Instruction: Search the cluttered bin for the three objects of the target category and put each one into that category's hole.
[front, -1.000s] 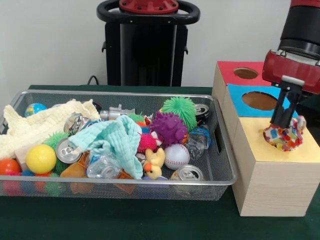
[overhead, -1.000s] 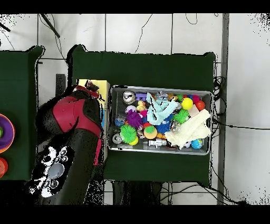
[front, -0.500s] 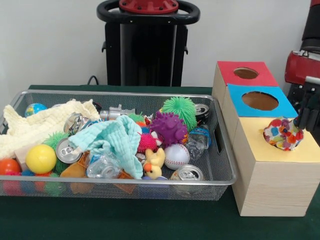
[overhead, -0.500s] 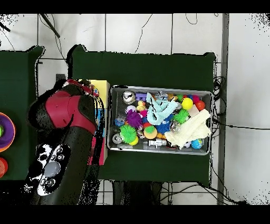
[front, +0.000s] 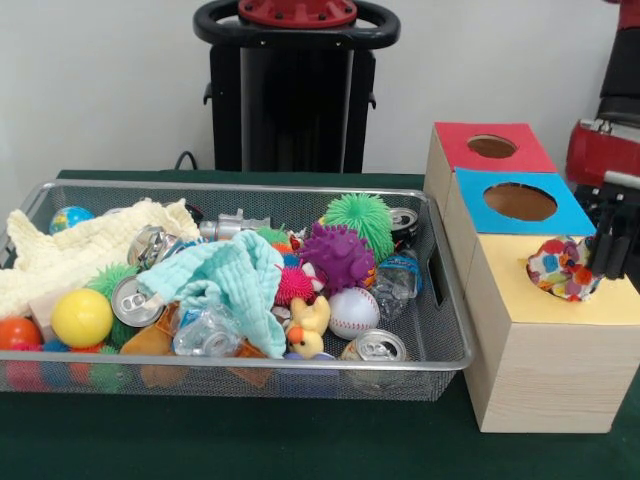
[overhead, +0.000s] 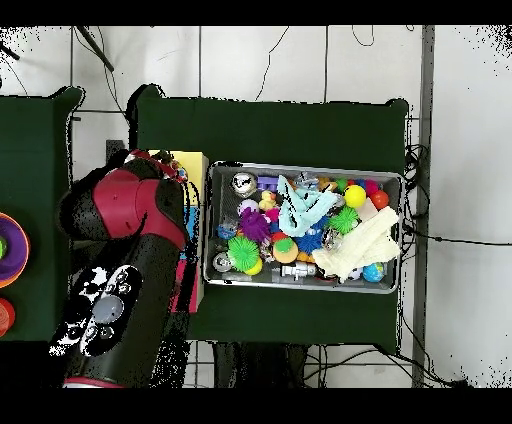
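The front view looks across the dark green table (front: 250, 440) from low and close, facing the white wall, with the silver wire-mesh bin (front: 440, 330) filling the left and the pale wooden box with coloured hole panels (front: 540, 370) just right of that bin. The overhead view looks straight down from high up, taking in the same bin (overhead: 305, 285), the table, and tiled floor around. Both views share bin, box and table.

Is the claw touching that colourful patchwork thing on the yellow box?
Cannot tell. In the front view the claw overlaps the patchwork thing's right edge, showing neither gap nor clear contact.
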